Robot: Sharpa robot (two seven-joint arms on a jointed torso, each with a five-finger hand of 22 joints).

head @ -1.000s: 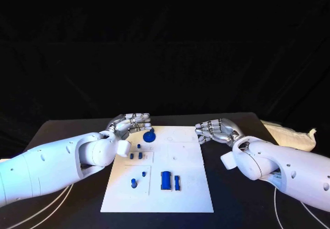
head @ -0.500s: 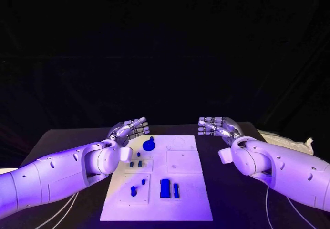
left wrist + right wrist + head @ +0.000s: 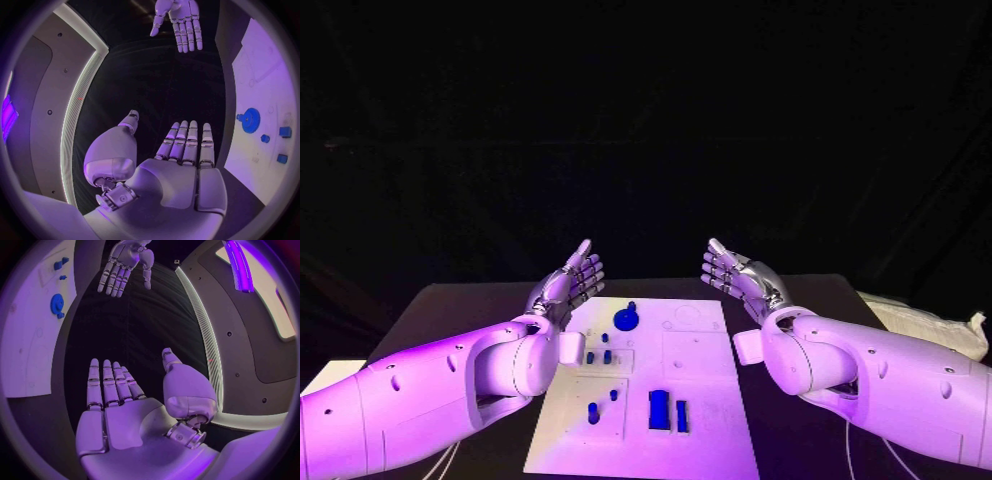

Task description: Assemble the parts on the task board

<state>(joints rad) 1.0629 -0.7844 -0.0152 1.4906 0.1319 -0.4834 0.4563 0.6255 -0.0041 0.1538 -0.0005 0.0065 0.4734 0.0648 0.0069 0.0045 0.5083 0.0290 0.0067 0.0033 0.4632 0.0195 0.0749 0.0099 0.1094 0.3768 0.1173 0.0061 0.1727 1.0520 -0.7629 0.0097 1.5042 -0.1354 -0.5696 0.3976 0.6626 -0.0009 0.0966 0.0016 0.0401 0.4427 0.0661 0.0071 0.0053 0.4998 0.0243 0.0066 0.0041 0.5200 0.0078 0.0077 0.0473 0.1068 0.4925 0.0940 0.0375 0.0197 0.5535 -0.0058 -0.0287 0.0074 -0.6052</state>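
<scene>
Task board (image 3: pixel 704 365) (near edge cut off) lies between spread, empty left hand (image 3: pixel 570 281) and right hand (image 3: pixel 737 277).

One task board (image 3: pixel 704 400) on one tabletop (image 3: pixel 459 310), with two hands raised above it: left hand (image 3: pixel 570 280) at 10 o'clock of the board, right hand (image 3: pixel 736 275) at 2 o'clock, both empty with fingers straight. Blue parts on the board: one round gear (image 3: pixel 627 320) at 12 o'clock, two tall bars (image 3: pixel 659 410) at 6 o'clock, about six small pegs (image 3: pixel 596 356) at 9 o'clock, exact count uncertain. One crumpled white cloth (image 3: pixel 935 325) at 3 o'clock.
</scene>
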